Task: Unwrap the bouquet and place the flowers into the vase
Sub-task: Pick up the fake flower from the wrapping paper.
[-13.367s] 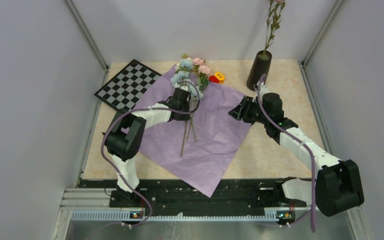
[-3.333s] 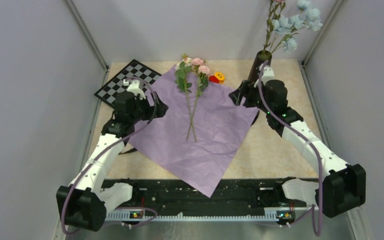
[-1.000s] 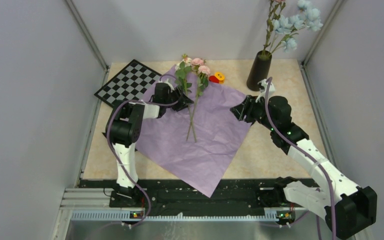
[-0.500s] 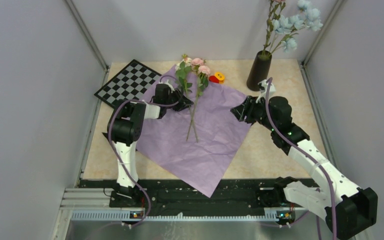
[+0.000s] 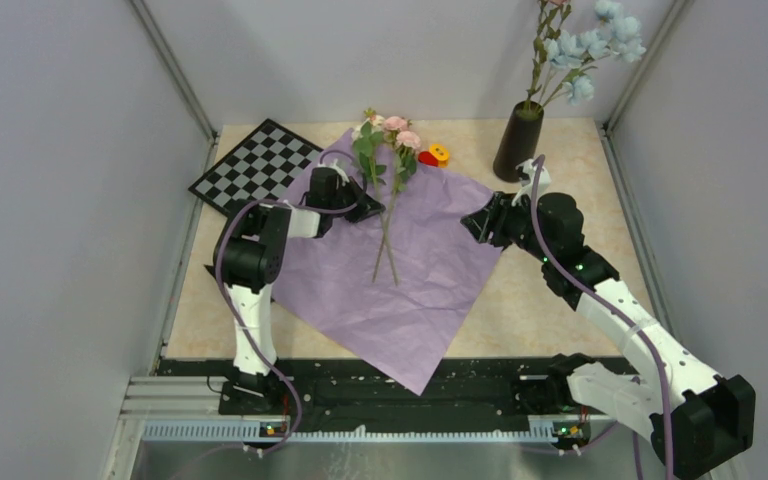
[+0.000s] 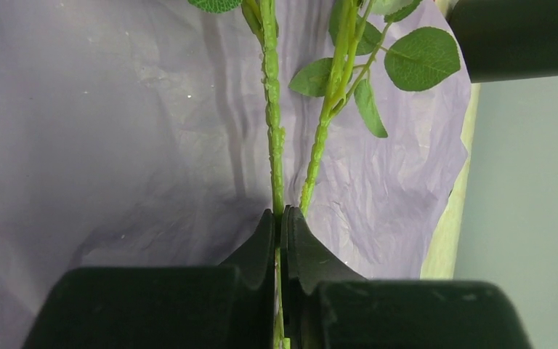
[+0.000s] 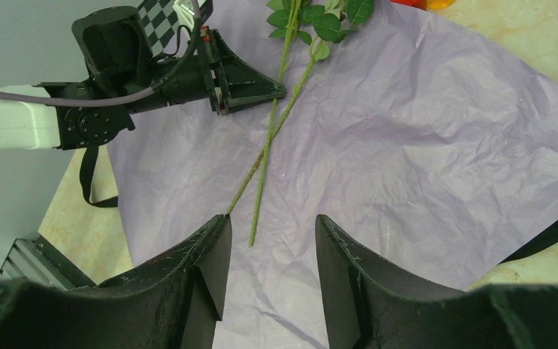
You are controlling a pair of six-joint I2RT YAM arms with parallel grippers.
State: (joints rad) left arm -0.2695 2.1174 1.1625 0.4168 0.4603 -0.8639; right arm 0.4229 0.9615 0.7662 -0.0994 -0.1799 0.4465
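Beige tabletop (image 5: 520,300), lilac paper (image 5: 410,285) spread flat. Left gripper (image 6: 280,222), spread a moment ago, now pinching stem of flowers (image 5: 405,138) on paper, probably just one stem. Lift can follow. Right gripper (image 7: 269,251) spread, empty. Vase (image 5: 517,140) rear right holds two stems.

Plain grey walls (image 5: 60,200) close me in: left, back, right. Tabletop (image 5: 525,310) beige, marbled. Black rail (image 5: 340,396) along near edge, ribbed metal strip (image 5: 410,432) below. Light soft, even; source probably overhead, outside my view.

Paper (image 5: 430,270) — lilac; stem (image 6: 272,145) — green
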